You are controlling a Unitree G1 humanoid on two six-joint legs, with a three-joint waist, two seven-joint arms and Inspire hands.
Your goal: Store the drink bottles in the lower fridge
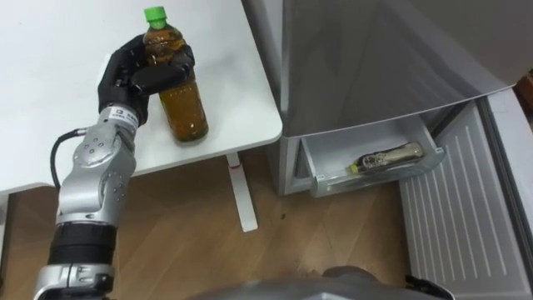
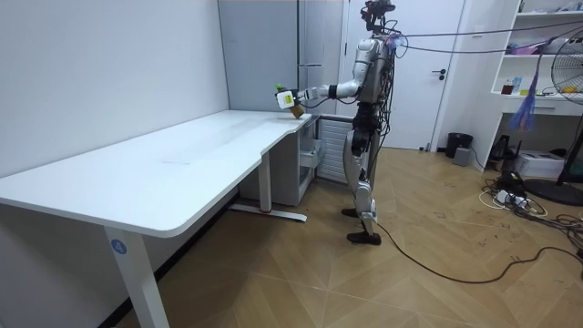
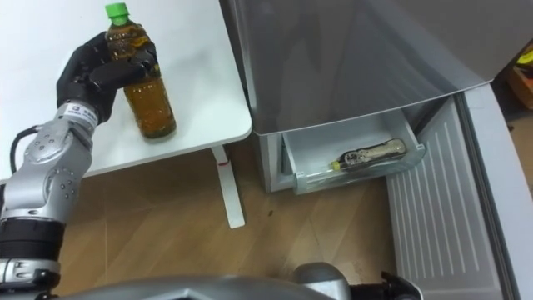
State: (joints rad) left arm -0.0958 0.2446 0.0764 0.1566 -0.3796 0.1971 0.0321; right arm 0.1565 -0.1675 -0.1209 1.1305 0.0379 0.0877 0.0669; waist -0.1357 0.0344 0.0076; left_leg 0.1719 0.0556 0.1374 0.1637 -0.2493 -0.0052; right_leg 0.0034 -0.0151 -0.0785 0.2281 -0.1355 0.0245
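Observation:
A brown tea bottle with a green cap (image 1: 185,104) leans slightly over the white table (image 1: 58,100), close to its corner by the fridge. My left hand (image 1: 133,71) is shut on its upper half, fingers curled round the neck and shoulder. Whether the base still touches the tabletop I cannot tell. In the room view the bottle (image 2: 290,98) sits at the end of my outstretched left arm. The lower fridge drawer (image 1: 375,177) is pulled out, and a second bottle (image 1: 390,156) lies on its side inside it.
The grey fridge (image 1: 375,50) stands right beside the table's edge. Its lower door (image 1: 466,217) hangs open at the right. A white table leg (image 1: 241,196) and bare wooden floor lie between the table and me.

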